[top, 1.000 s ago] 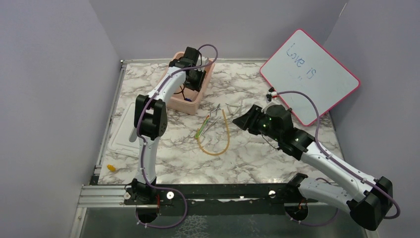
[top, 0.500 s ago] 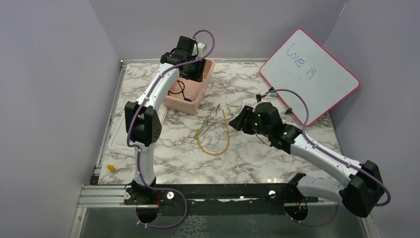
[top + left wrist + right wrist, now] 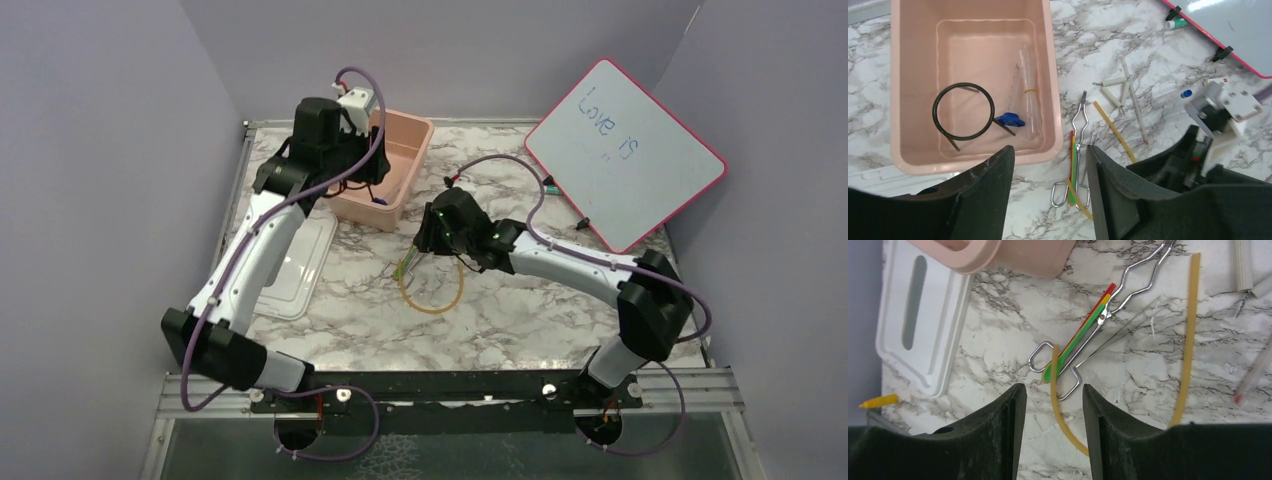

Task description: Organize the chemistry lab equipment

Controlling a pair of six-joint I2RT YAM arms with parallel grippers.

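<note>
The amber rubber tube (image 3: 440, 292) lies in a U on the marble table; it also shows in the right wrist view (image 3: 1189, 330). Thin metal tongs (image 3: 1135, 272) and a green-handled tool (image 3: 1075, 342) lie across its left end. My right gripper (image 3: 1054, 387) is open and empty, hovering well above that end (image 3: 424, 240). My left gripper (image 3: 1048, 150) is open and empty, high over the near rim of the pink tub (image 3: 918, 160). The black wire ring (image 3: 963, 111) and a small blue piece (image 3: 1009, 119) lie in the tub.
A white lid (image 3: 295, 265) lies left of the tub. The red-framed whiteboard (image 3: 625, 150) leans at the back right. White rods (image 3: 1115, 92) and a thin stick lie right of the tongs. A small yellow piece (image 3: 878, 401) lies near the table's left edge.
My left gripper has lifted out of the tub and drawn back toward its near-left rim. My right gripper has moved left, from beside the tube to over the tongs and the tube's left end.
</note>
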